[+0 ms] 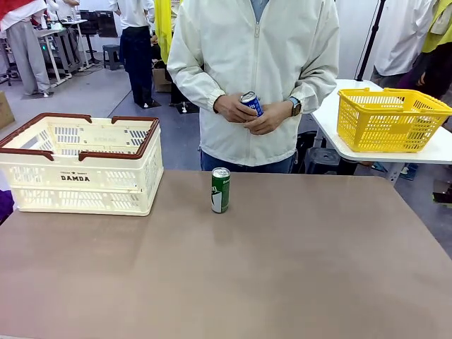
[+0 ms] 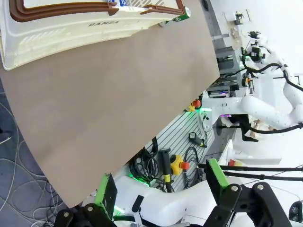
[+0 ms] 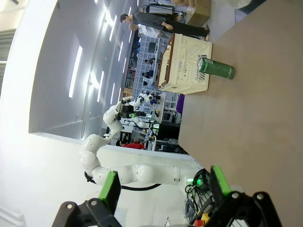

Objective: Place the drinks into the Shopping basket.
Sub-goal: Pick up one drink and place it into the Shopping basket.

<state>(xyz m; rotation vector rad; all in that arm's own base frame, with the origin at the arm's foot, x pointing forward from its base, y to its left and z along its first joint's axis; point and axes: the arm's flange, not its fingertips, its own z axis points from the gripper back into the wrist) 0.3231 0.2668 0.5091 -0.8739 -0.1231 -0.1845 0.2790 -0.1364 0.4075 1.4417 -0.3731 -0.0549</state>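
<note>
A: While the person is standing at the far side of the table (image 1: 296,282), where is the green can (image 1: 220,190) staying?

B: It is standing upright on the table, near the far edge and about in the middle, just in front of the person. It is sitting to the right of the Shopping basket (image 1: 78,180), near it but not touching it.

A: And the blue-and-white can (image 1: 251,103)?

B: The person's hands (image 1: 236,109) are holding it together, tilted, in front of the white jacket (image 1: 254,63), above the far edge of the table.

A: How is the basket sitting?

B: It is resting on the far left part of the table. The side with the print "DAMDA" is facing the robot, and the brown handles are lying down on the rim.

A: What are the pincers doing?

B: The left gripper (image 2: 160,182) is hanging with its fingers spread wide, released and grasping nothing. Its camera is looking over the table toward the basket. The right gripper (image 3: 164,185) is also spreading its green pads wide around nothing. It is looking across the table at the green can, which is standing well apart from it, with the basket behind.

A: Is anything else showing?

B: A yellow mesh basket (image 1: 392,120) is sitting on a white side table (image 1: 431,152), behind and to the right.
</note>
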